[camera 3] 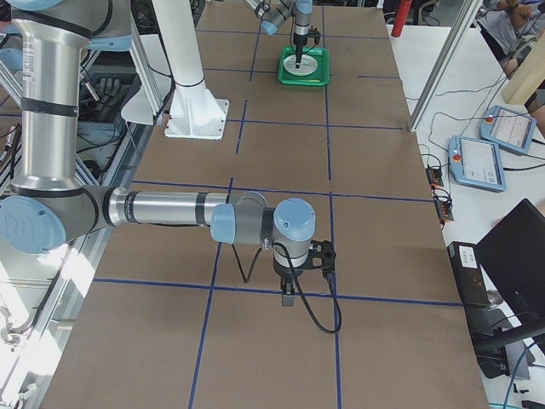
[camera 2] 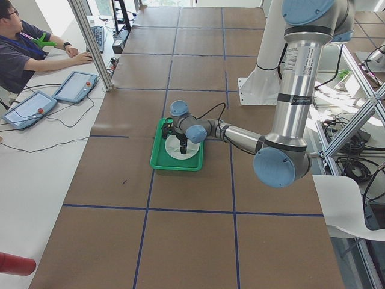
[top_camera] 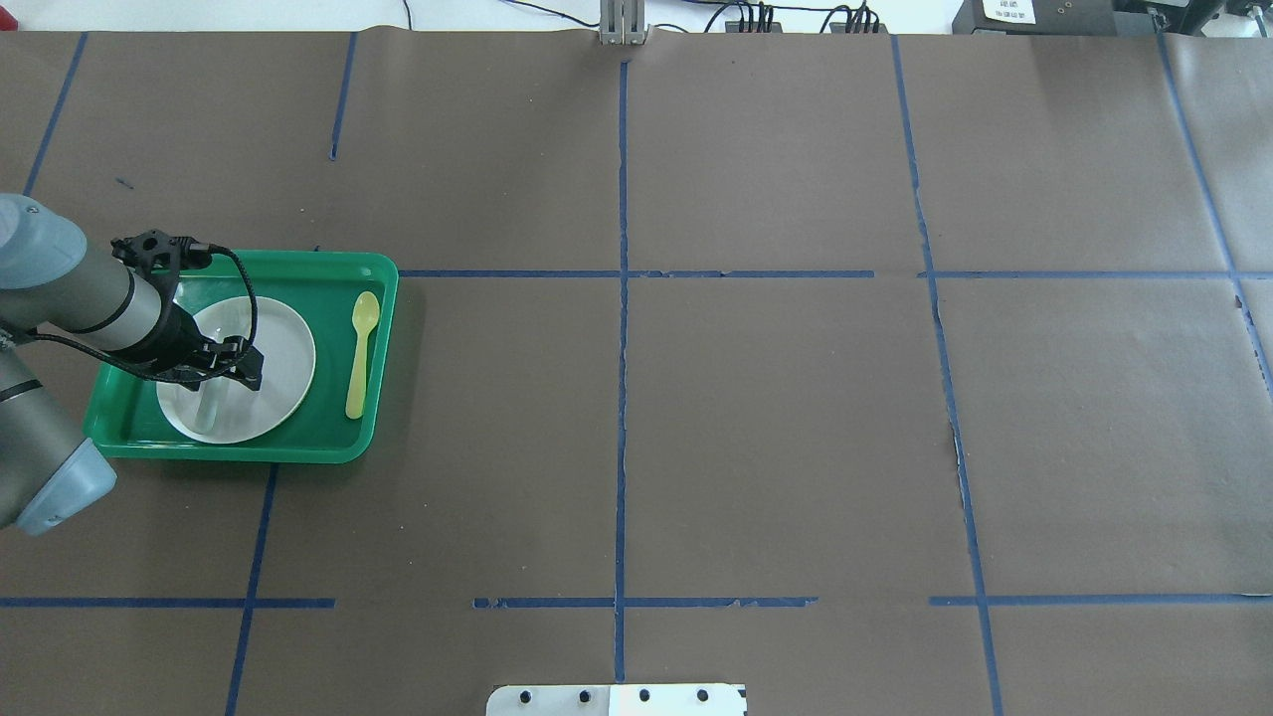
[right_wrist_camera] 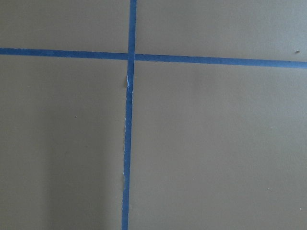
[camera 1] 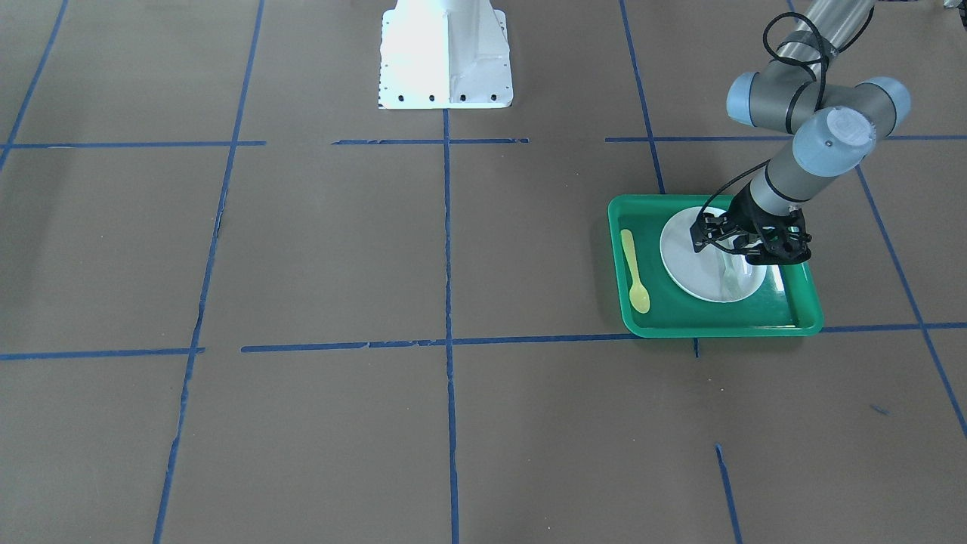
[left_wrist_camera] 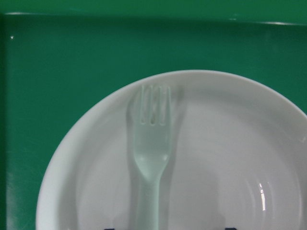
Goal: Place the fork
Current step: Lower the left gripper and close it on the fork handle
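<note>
The pale translucent fork [left_wrist_camera: 151, 148] lies on the white plate [left_wrist_camera: 240, 143], tines pointing away from the wrist camera. The plate [camera 1: 680, 257] sits in the green tray [camera 1: 801, 317]. My left gripper [camera 1: 736, 253] hangs just above the fork's handle end [top_camera: 206, 408]. In the left wrist view only two dark fingertip edges show at the bottom, wide apart either side of the handle, so the gripper is open and not gripping. My right gripper [camera 3: 288, 296] shows only in the exterior right view, far from the tray; it is open.
A yellow plastic spoon [top_camera: 360, 343] lies in the tray beside the plate, on the side toward the table's middle. The tray's raised rim [top_camera: 298, 261] surrounds the plate. The robot's white base [camera 1: 446, 60] stands at the table edge. Brown paper with blue tape lines covers the table.
</note>
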`<state>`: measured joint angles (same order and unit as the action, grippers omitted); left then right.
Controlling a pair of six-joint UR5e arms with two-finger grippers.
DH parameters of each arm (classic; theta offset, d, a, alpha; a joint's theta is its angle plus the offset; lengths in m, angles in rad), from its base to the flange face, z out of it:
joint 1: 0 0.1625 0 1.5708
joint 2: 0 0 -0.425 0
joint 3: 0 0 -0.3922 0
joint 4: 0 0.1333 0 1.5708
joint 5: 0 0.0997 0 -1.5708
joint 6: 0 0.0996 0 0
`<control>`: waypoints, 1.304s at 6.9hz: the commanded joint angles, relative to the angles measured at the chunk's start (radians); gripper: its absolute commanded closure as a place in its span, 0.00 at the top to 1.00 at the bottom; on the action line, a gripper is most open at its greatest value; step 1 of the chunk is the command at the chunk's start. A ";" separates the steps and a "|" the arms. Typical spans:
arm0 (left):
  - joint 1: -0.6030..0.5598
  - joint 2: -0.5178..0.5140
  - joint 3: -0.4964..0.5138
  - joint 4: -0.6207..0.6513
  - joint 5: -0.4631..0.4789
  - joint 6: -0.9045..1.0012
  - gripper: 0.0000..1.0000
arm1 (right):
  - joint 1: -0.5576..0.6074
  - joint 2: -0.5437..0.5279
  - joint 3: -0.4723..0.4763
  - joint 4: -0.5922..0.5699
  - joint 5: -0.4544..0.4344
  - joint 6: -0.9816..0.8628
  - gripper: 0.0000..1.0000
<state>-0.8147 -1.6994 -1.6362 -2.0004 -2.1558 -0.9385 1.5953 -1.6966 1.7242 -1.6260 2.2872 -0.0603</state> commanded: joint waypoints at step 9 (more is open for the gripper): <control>-0.029 0.062 -0.173 0.078 -0.004 0.012 0.00 | 0.000 0.000 0.000 0.000 0.000 -0.001 1.00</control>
<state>-0.8341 -1.6609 -1.7512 -1.9646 -2.1580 -0.9309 1.5954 -1.6966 1.7242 -1.6260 2.2872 -0.0607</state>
